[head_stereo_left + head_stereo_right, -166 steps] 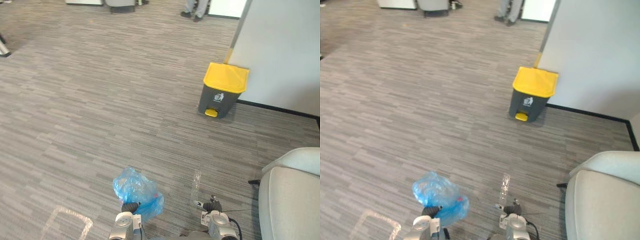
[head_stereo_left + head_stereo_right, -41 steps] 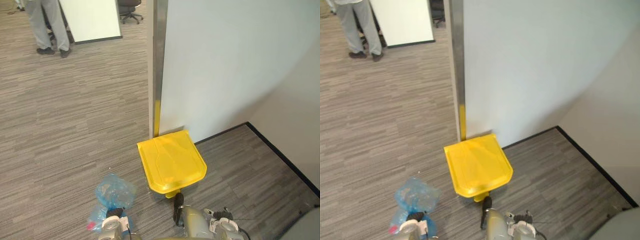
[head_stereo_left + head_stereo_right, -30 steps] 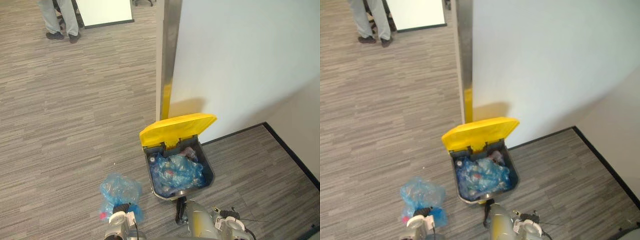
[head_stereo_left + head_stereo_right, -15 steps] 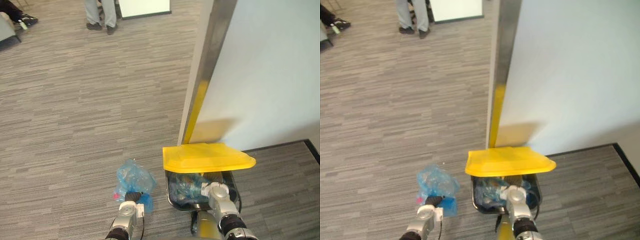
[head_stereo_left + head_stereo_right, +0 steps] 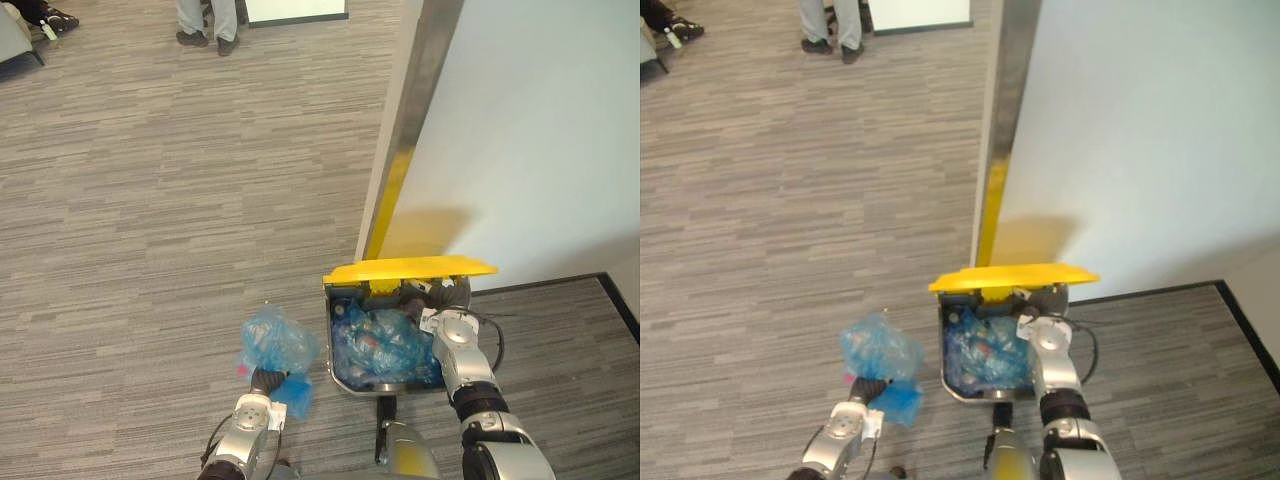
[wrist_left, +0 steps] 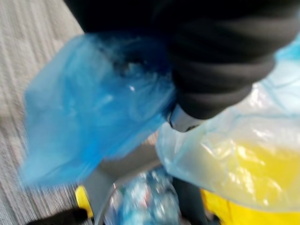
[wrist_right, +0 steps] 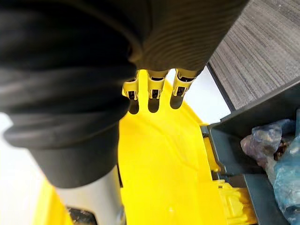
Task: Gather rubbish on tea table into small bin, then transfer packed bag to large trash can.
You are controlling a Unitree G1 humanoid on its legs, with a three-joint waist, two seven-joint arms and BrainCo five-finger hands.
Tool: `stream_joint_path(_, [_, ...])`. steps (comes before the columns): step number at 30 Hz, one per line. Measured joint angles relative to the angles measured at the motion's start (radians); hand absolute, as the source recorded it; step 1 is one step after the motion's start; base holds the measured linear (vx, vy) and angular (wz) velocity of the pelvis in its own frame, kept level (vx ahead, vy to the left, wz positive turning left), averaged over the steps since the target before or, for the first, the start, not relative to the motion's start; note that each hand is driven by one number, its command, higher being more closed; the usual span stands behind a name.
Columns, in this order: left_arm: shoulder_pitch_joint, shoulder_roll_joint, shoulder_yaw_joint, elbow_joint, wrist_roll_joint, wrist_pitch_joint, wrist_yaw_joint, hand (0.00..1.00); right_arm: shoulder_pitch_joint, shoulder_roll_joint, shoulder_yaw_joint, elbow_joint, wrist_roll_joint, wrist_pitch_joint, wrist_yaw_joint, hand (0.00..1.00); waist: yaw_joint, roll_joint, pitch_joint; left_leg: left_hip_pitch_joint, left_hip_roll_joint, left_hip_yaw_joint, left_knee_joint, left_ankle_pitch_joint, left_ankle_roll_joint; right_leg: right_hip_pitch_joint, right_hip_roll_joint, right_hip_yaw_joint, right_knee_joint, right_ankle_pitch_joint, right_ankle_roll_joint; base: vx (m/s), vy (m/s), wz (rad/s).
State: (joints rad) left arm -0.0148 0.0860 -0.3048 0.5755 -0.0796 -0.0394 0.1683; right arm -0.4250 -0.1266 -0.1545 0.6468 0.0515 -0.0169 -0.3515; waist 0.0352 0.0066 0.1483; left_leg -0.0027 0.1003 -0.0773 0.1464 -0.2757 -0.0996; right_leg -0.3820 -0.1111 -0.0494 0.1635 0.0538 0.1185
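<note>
1. On the grey carpet floor (image 5: 130, 210), against a white wall (image 5: 550, 140) and beside a metal post (image 5: 418, 100), stands the large trash can (image 5: 329, 345), dark grey, with its yellow lid (image 5: 410, 269) raised.
2. The can holds crumpled blue rubbish bags (image 5: 385, 345), which reach close to its rim.
3. The right hand (image 5: 441, 298) is up at the back of the can, under the lid. In its wrist view the fingers (image 7: 154, 87) are straight and lie against the lid's yellow underside; they grip nothing.
4. The left hand (image 5: 264, 382) is just to the left of the can, closed round the gathered neck of the blue bag (image 5: 276, 339). The bag is crumpled and bulges past the hand, outside the can and near its left wall.
5. In the left wrist view the bag (image 6: 89, 117) bunches against the hand's dark cover, with the can's contents showing beyond it.
6. A person's legs (image 5: 205, 18) stand far off, well apart from the robot.
</note>
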Motion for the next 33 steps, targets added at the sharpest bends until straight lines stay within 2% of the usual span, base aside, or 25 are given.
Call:
stream_joint_path(2, [-0.009, -0.001, -0.056, -0.074, -0.027, -0.002, -0.005, 1.00, -0.022, -0.004, -0.001, 0.000, 0.015, 0.000, 0.000, 0.00, -0.008, -0.004, 0.017, -0.010, -0.005, -0.008, 0.002, 0.002, 0.000, 0.000, 0.010, 0.034, -0.015, 0.011, 0.010, -0.13, -0.049, 0.09])
stream_joint_path(4, [-0.026, -0.002, -0.097, -0.147, -0.061, -0.005, -0.006, 1.00, -0.045, -0.003, 0.000, 0.000, 0.030, 0.000, 0.000, 0.00, -0.010, -0.007, 0.035, -0.017, -0.005, -0.006, 0.011, 0.005, -0.006, -0.002, 0.015, 0.041, -0.021, 0.023, 0.002, -0.08, -0.041, -0.06])
stream_joint_path(7, [-0.069, -0.003, -0.147, -0.251, -0.101, -0.028, -0.005, 1.00, -0.076, -0.002, 0.000, 0.000, 0.030, 0.002, 0.005, 0.00, -0.005, -0.008, 0.058, -0.023, 0.006, 0.016, 0.041, -0.002, -0.018, -0.004, 0.030, 0.055, -0.022, 0.034, 0.003, -0.02, -0.026, -0.19])
stream_joint_path(10, [-0.135, -0.005, -0.196, -0.333, -0.121, -0.044, 0.002, 1.00, -0.107, -0.002, -0.001, -0.001, 0.031, 0.005, 0.008, 0.00, 0.002, -0.014, 0.081, -0.038, 0.013, 0.044, 0.092, -0.024, -0.028, -0.011, 0.043, 0.068, -0.019, 0.050, -0.011, 0.00, 0.005, -0.22])
stream_joint_path(17, [-0.295, -0.066, -0.278, -0.390, -0.159, -0.045, 0.004, 1.00, -0.183, -0.005, -0.021, -0.052, 0.062, 0.022, 0.008, 0.00, 0.001, -0.024, 0.112, -0.164, 0.011, 0.068, 0.267, -0.088, -0.021, -0.081, 0.037, 0.075, 0.034, 0.052, -0.014, 0.00, 0.022, -0.03])
stream_joint_path(23, [-0.444, -0.117, -0.304, -0.377, -0.159, -0.045, 0.008, 1.00, -0.269, -0.014, -0.020, -0.088, 0.080, 0.035, 0.003, 0.00, 0.000, -0.020, 0.149, -0.280, 0.012, 0.078, 0.433, -0.158, -0.008, -0.150, 0.032, 0.079, 0.092, 0.048, -0.020, -0.07, 0.025, 0.00])
stream_joint_path(24, [-0.468, -0.126, -0.302, -0.348, -0.156, -0.045, 0.010, 1.00, -0.287, -0.021, -0.020, -0.088, 0.080, 0.036, 0.001, 0.00, -0.001, -0.016, 0.156, -0.297, 0.013, 0.078, 0.453, -0.170, 0.003, -0.161, 0.030, 0.082, 0.095, 0.048, -0.020, -0.09, 0.008, -0.02])
stream_joint_path(33, [-0.615, -0.152, -0.204, -0.137, -0.098, -0.023, 0.073, 1.00, -0.412, -0.037, -0.018, -0.092, 0.080, 0.035, -0.003, 0.00, -0.028, -0.012, 0.200, -0.399, 0.011, 0.082, 0.524, -0.180, -0.006, -0.252, 0.030, 0.090, 0.138, 0.049, -0.020, -0.01, -0.015, -0.01])
